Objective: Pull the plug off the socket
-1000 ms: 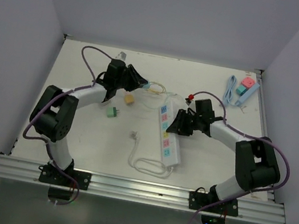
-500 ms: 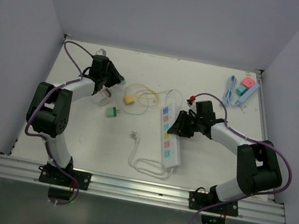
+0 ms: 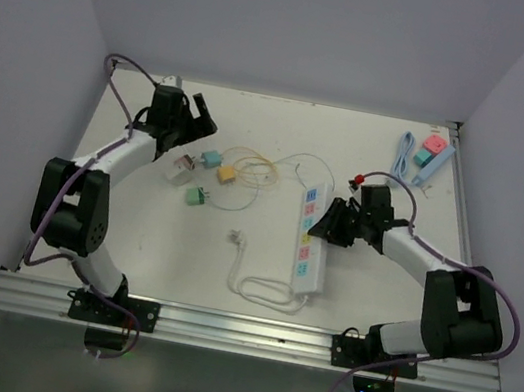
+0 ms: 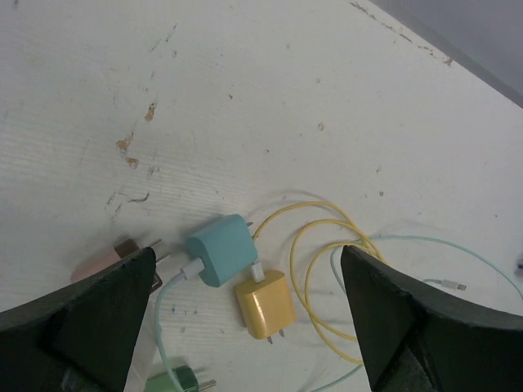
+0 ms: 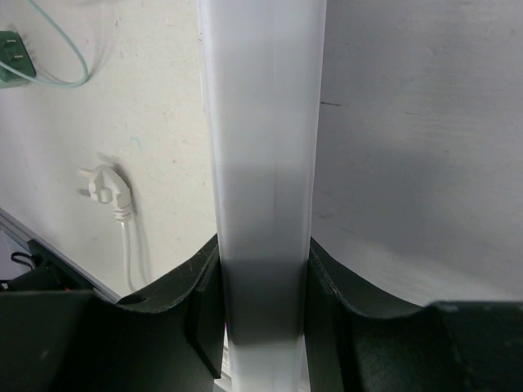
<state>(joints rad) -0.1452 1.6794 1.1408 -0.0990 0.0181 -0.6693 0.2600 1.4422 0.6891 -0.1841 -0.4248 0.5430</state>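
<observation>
The white socket strip (image 3: 311, 237) lies lengthwise right of the table's middle with no plug in it. My right gripper (image 3: 331, 223) is shut across its right side; in the right wrist view the strip (image 5: 261, 147) fills the gap of that gripper (image 5: 263, 278). A teal plug (image 3: 211, 159) with a pale cable lies on the table left of centre, apart from the strip. My left gripper (image 3: 196, 129) hangs open just behind it. In the left wrist view the teal plug (image 4: 216, 249) lies free beneath the wide gap of that gripper (image 4: 248, 282).
A yellow plug (image 3: 228, 175) with a coiled yellow cable, a green plug (image 3: 197, 195) and a pinkish plug (image 3: 183, 164) lie around the teal one. The strip's own white cord (image 3: 266, 290) loops toward the front. Pink, teal and blue items (image 3: 429, 157) sit back right.
My left gripper drew back to the left and opened, leaving the teal plug on the table. The right gripper shifted the strip a little to the right.
</observation>
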